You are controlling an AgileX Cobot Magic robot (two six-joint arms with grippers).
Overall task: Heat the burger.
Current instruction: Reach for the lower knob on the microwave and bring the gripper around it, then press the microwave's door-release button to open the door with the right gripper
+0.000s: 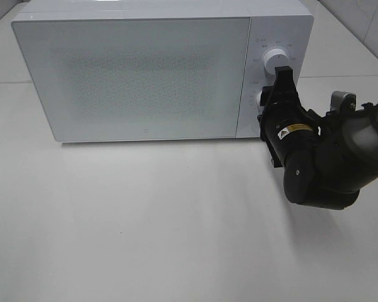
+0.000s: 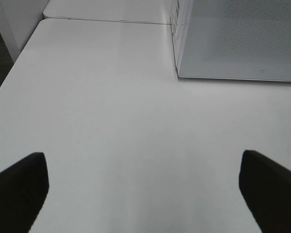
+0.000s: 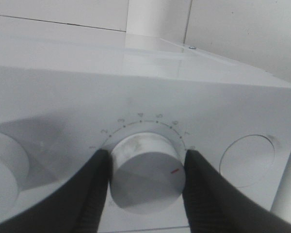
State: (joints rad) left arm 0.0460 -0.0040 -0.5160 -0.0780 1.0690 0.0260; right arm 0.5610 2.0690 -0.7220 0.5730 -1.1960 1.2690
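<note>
Black ribbed right tool (image 3: 145,187) clamped on round white dial (image 3: 143,165), glossy boxy microwave (image 1: 145,75), left tool (image 2: 144,194) spread wide, empty

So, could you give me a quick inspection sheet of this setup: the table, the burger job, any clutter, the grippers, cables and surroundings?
Surface: white table, no spills seen.
Job's things: white microwave, door closed; burger: nothing seen.
Clutter: nothing seen.
Grippers: right gripper closed on a dial of the microwave's control panel, one finger against each side; left gripper open, jaws wide apart above bare table.
Cables: nothing seen.
Surroundings: pale tiled wall behind the microwave.
</note>
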